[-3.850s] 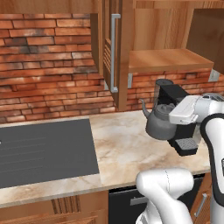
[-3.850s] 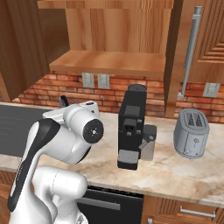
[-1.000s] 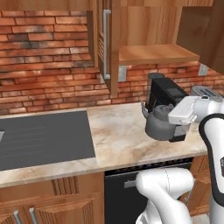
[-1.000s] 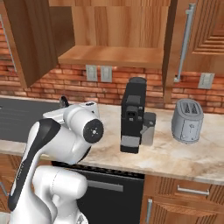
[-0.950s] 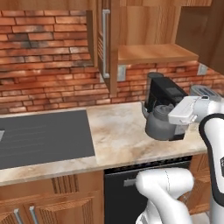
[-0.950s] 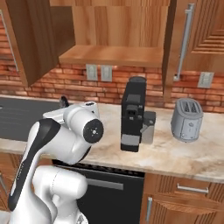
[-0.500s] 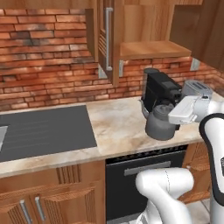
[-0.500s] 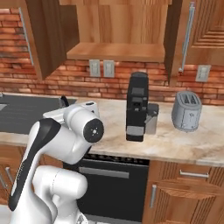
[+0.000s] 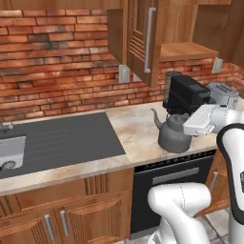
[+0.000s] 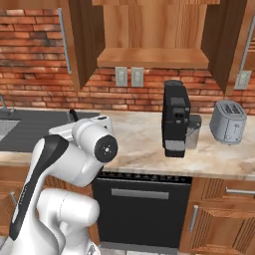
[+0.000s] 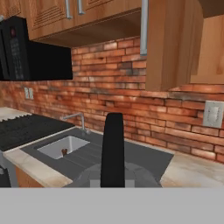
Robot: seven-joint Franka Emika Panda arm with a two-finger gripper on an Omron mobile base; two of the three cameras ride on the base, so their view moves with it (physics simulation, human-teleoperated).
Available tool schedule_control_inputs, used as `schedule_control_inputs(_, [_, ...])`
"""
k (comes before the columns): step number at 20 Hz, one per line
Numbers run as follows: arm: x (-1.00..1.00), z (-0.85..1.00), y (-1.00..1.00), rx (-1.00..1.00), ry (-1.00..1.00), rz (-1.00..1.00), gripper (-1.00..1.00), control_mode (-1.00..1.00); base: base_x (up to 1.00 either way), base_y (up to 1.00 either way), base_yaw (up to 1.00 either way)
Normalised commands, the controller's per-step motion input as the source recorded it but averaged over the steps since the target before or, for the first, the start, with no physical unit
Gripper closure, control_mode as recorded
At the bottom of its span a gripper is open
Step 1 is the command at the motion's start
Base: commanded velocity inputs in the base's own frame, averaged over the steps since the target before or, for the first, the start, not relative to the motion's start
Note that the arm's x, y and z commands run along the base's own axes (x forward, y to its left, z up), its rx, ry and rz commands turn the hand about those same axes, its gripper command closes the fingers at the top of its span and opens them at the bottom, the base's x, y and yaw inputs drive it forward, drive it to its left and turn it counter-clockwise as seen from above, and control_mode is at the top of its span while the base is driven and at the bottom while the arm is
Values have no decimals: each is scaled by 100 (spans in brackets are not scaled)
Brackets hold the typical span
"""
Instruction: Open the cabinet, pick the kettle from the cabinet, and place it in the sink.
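The grey metal kettle (image 9: 174, 137) hangs just above the marble counter, in front of the coffee machine. My gripper (image 9: 187, 129) is shut on its thin black arched handle (image 11: 113, 148), which rises up the middle of the hand view over the lid (image 11: 114, 176). The sink (image 9: 9, 152) is a light basin at the far left of the dark surround (image 9: 64, 140); in the hand view the sink (image 11: 61, 146) lies ahead and to the left, under its faucet (image 11: 78, 119). The wall cabinet (image 10: 152, 55) stands open, and its door (image 9: 143, 40) is swung outward.
A black coffee machine (image 10: 174, 119) and a grey toaster (image 10: 228, 122) stand on the counter to the right. A black stovetop (image 11: 24, 127) and a microwave (image 11: 30, 50) lie beyond the sink. A dishwasher front (image 10: 142, 209) sits below the counter.
The whole picture has shifted right, so the base has driven left; the sink has come into the left base view. The kettle stays in my shut gripper.
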Motion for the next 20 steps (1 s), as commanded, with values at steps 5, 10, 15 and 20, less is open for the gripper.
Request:
schedule_control_inputs(5, [0, 0, 0, 0, 0, 0, 100, 100, -26, 61, -10])
schedule_control_inputs(10, [0, 0, 0, 0, 0, 0, 100, 100, -22, 63, -8])
schedule_control_inputs(15, [0, 0, 0, 0, 0, 0, 100, 100, -16, 63, -4])
schedule_control_inputs(20, [0, 0, 0, 0, 0, 0, 100, 100, -9, 64, 0])
